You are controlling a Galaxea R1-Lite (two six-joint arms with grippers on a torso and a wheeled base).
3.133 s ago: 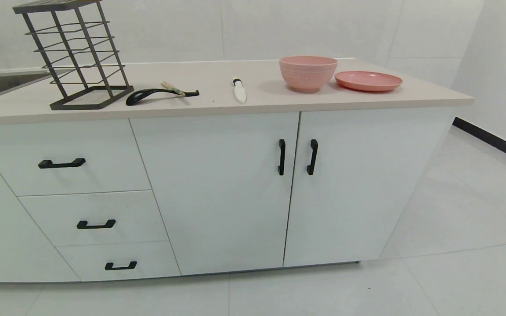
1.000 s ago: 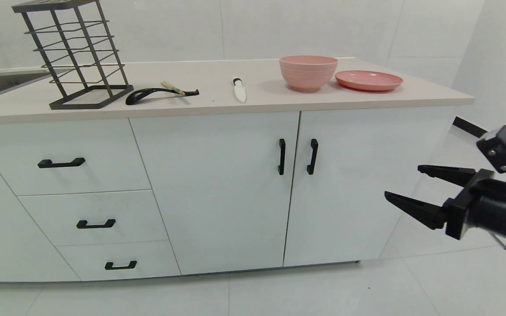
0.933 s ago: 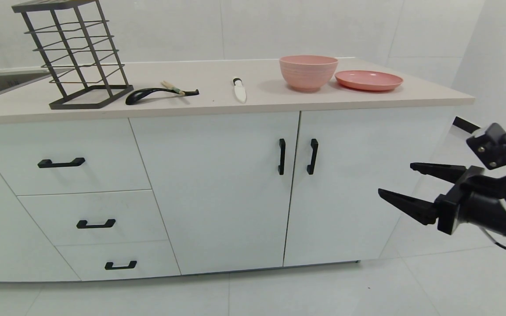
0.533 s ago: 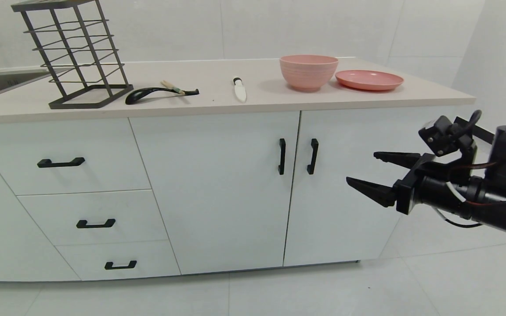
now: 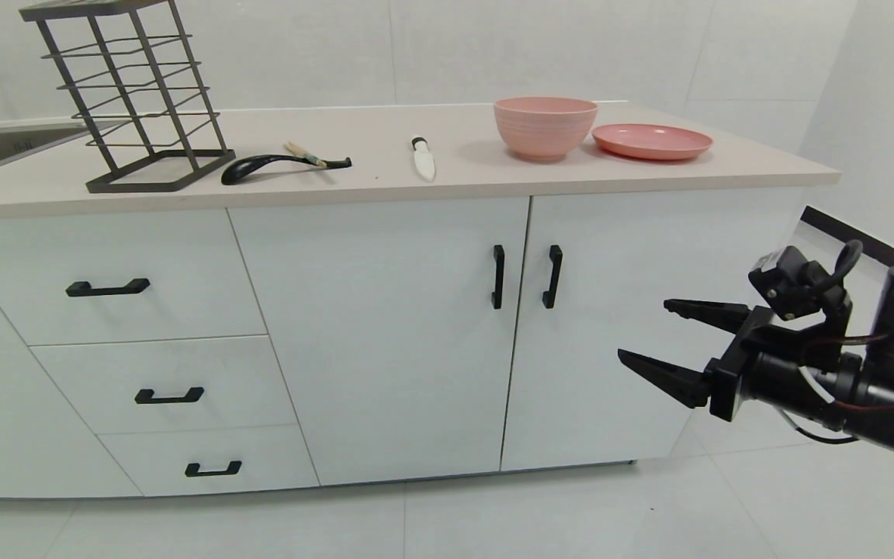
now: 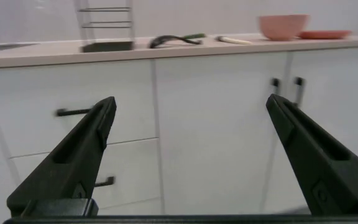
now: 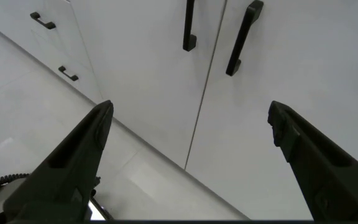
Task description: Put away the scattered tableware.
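Best to lift the spread, empty right claw (image 5: 642, 328), now below the table (image 5: 377, 147) edge, clear over that edge before nearing the pink plate (image 5: 651, 143) at the table's right end.

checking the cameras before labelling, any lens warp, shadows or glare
head view: the counter edge bows slightly, a wide-lens look; the bowl throws a soft shadow to its left. right wrist view: a pale sheen on the floor.
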